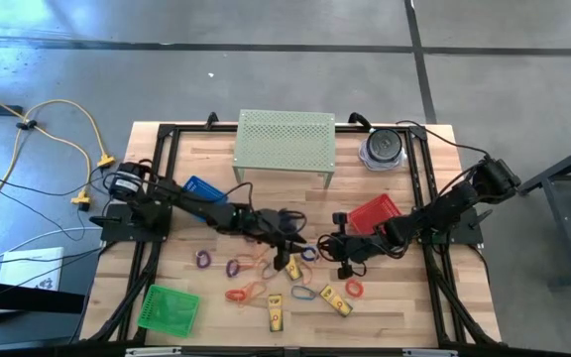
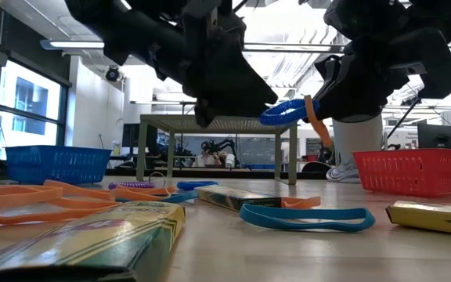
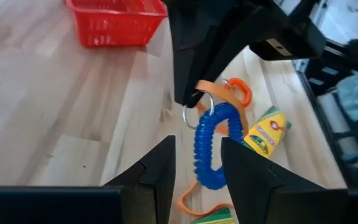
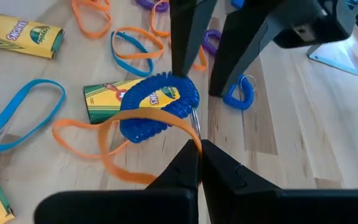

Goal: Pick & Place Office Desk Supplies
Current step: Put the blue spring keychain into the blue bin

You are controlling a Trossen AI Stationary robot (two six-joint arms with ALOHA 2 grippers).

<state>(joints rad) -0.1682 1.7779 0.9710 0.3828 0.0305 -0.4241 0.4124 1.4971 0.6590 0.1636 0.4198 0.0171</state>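
High view: we find both claws meeting just beside the red basket. Low view: blue coil hangs above the desk. Right wrist: right claw pinches its ring. Left claw, spread, should close squarely first.

From overhead I get even, soft light on the table; shadows under the arms are faint and short, and the stand casts a thin one toward 6 o'clock. The floor at 12 reads flat grey, no glare. At table level the ceiling lights and the windows at 9 o'clock blow out, so both arms turn to near-black silhouettes against them. The box closest to the lens is badly out of focus, and the room behind is soft. On both wrist cameras my own fingers are dark and blurred, while the blue coil stays sharp.
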